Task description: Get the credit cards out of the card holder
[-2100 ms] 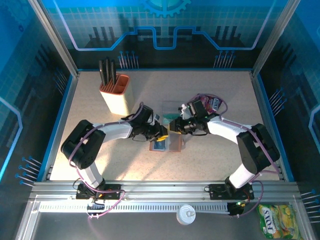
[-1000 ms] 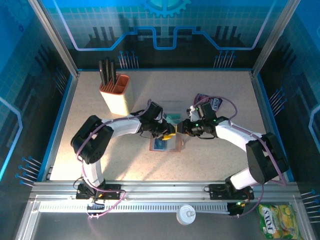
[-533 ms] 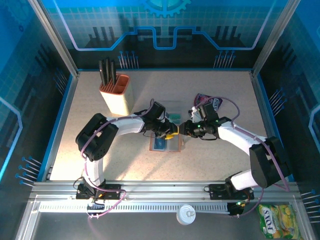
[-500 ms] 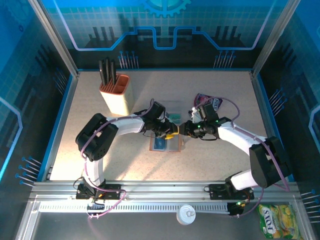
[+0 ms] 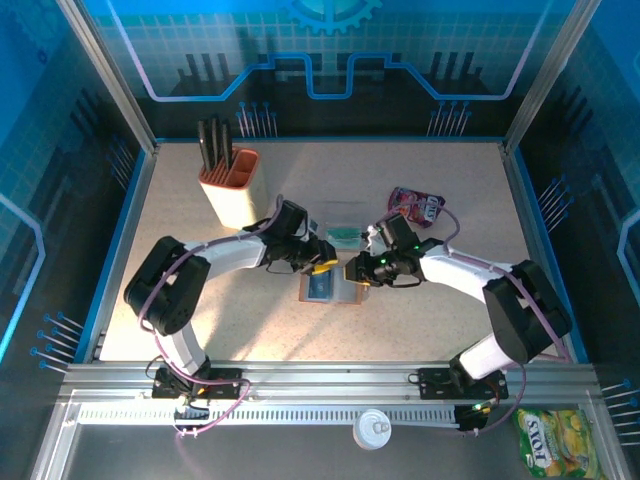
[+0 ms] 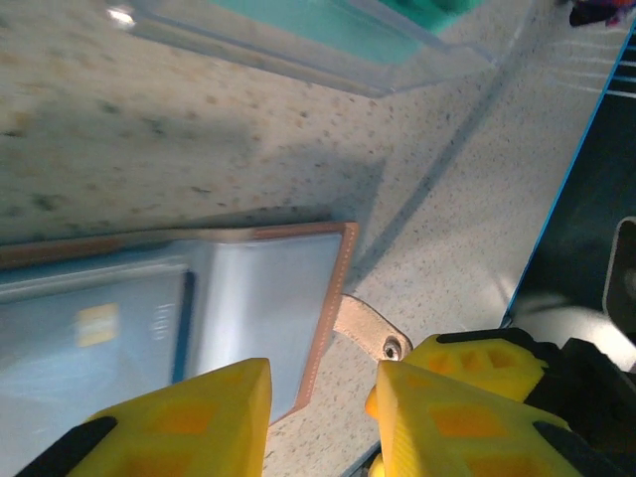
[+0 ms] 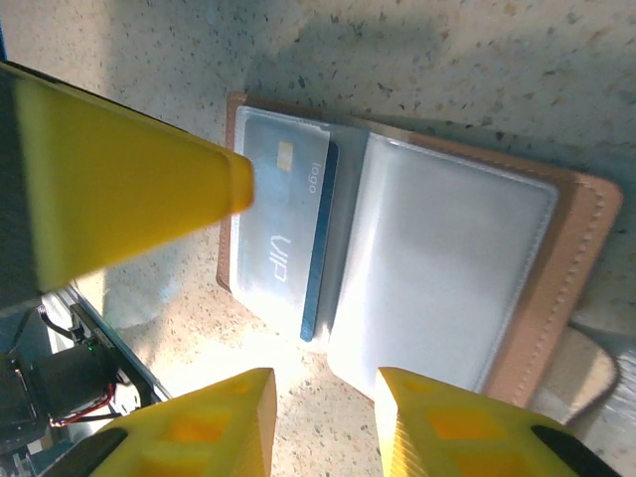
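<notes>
L gripper & R gripper hung parted, empty, above open brown leather card holder; blue plastic card sat pocketed. Next: pinch card edge, slide out.

You had an orange-and-cream knife block with dark handles standing in the upper left of the top view, on the speckled table. Near the centre lay a clear plastic case with teal contents, and a purple-pink snack pouch lay to its right. At the bottom edge sat a white round lid and, in the lower right corner, a yellow-green snack bag.
</notes>
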